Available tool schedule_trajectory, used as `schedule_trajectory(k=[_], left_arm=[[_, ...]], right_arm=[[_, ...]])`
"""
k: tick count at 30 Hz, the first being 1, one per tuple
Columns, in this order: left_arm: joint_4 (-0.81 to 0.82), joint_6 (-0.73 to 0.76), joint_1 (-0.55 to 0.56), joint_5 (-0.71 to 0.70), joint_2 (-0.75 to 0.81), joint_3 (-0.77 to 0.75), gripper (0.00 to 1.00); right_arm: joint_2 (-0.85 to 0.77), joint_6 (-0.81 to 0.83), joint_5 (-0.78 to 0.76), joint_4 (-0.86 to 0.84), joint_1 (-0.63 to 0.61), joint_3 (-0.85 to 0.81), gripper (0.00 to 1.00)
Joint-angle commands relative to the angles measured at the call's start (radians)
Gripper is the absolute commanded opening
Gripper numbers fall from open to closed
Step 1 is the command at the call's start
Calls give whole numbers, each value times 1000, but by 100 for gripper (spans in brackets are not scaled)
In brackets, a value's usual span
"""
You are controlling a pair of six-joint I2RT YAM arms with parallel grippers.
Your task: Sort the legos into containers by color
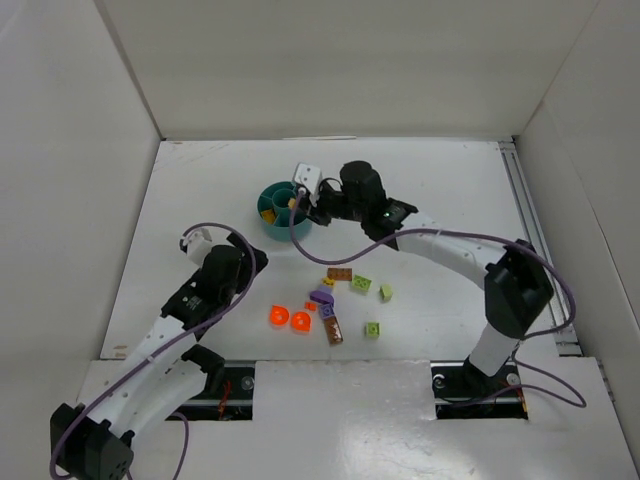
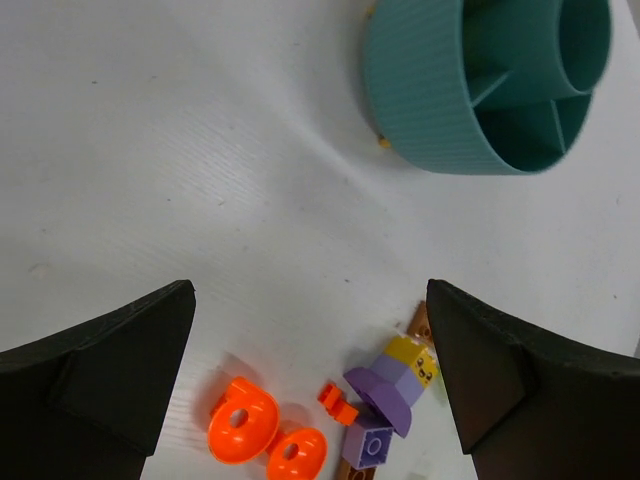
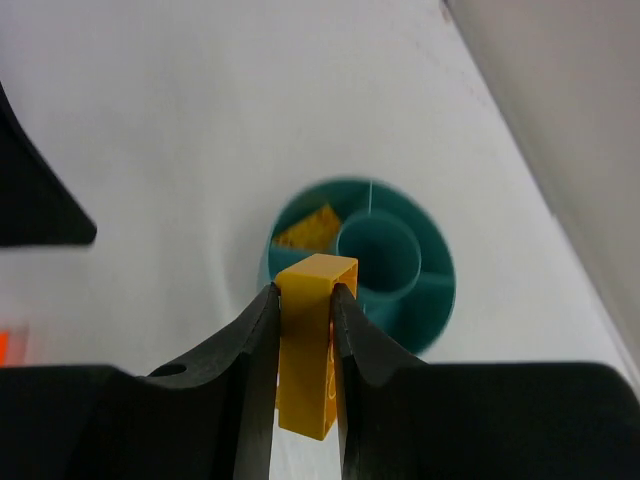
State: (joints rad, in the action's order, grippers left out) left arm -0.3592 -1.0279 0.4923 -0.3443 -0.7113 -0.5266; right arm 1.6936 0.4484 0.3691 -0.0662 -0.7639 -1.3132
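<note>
Yellow brick (image 3: 305, 380) pinched beside the teal dish (image 3: 437, 300).
My right hand (image 3: 305, 300) clamps it mid-frame, aimed at the section holding a yellow piece (image 3: 308, 230); left hand (image 2: 310, 290) gapes empty.

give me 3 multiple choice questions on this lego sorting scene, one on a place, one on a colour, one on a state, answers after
1. Where in the teal dish does the yellow brick lie?
A. in the centre well
B. in an outer section
C. balanced on the rim

2. What colour is the held brick between the right fingers?
A. purple
B. green
C. yellow

3. How do the left fingers stand?
A. open, nothing between them
B. shut on an orange piece
C. shut on the dish rim

Answers:
1 B: it sits in a section beside the centre, not in it.
2 C: the right wrist view shows it pinched above the dish, plainly yellow.
3 A: they are wide apart over the table, gripping nothing.
</note>
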Motion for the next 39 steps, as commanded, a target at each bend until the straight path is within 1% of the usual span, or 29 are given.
schedule_trajectory(k=[1, 6, 10, 13, 18, 25, 31, 33, 35, 37, 39], left_arm=[[-17, -58, -59, 25, -19, 30, 100], [11, -38, -104, 48, 6, 66, 100], [-3, -14, -133, 59, 6, 66, 100], [-14, -1, -159, 68, 6, 66, 100], [-14, 17, -159, 77, 15, 66, 100], [-23, 17, -159, 87, 24, 66, 100], [-23, 26, -159, 87, 35, 66, 100], [-23, 26, -159, 96, 35, 66, 100], [-23, 26, -159, 105, 35, 66, 100], [-23, 26, -159, 105, 35, 66, 100], [-23, 26, -159, 105, 44, 76, 100]], right_arm=[[110, 18, 108, -93, -21, -138, 3], [297, -13, 128, -112, -54, -370, 4], [398, -54, 105, -121, -64, -481, 4], [449, -77, 65, -136, -74, -523, 4], [491, -103, -8, -169, -74, -534, 6], [518, -123, -87, -222, -74, -514, 12], [538, -142, -114, -241, -74, -514, 16], [538, -142, -114, -250, -74, -505, 21], [538, -142, -125, -261, -83, -494, 23], [529, -142, -125, -261, -83, -494, 29], [520, -142, -125, -270, -83, -474, 33]])
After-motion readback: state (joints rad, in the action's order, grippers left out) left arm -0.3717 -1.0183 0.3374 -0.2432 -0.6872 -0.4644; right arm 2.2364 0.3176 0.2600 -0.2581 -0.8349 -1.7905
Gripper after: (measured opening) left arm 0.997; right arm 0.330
